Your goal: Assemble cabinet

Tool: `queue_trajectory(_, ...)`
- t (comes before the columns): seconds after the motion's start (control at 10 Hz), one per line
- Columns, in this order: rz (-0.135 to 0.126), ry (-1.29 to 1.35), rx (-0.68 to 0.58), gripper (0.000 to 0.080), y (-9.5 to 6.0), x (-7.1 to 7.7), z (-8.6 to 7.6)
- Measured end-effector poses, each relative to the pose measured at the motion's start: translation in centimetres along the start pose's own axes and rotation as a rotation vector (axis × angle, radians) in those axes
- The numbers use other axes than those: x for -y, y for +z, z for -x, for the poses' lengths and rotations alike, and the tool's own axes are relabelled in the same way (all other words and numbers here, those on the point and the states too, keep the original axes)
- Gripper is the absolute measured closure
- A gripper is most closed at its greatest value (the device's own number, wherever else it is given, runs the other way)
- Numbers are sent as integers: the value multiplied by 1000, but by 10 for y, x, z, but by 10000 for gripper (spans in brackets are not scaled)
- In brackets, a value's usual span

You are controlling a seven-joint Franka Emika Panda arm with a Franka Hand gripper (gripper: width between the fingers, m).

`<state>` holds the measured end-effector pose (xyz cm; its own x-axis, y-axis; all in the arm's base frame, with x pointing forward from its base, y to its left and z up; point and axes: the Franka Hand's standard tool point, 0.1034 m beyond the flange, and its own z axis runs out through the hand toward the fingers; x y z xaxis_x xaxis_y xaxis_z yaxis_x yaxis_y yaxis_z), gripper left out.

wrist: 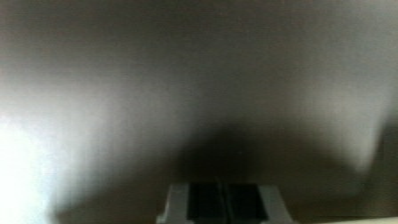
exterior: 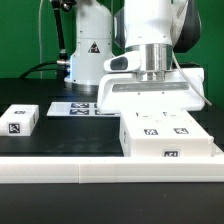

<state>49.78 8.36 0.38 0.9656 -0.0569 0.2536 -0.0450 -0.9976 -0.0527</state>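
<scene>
Exterior view: just behind the rail [exterior: 60, 172], the cabinet [exterior: 166, 138] lies on the worktop [exterior: 60, 140], tagged face up, with its long axis seemingly across the view. The arm [exterior: 150, 88] hangs low just behind the cabinet's far edge. The fingers [wrist: 185, 203] point down behind it. They are closed.

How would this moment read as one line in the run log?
step: gripper low behind cabinet | jaws: closed | contact: hidden | small tagged block: apart, exterior view's left
</scene>
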Motion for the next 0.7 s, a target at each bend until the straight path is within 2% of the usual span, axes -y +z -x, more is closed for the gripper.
queue_trajectory(0.2,-3,-6,2,798,-6,1,-2)
queue_trajectory(0.7,-21,-22,55,798,-48,-1,-19)
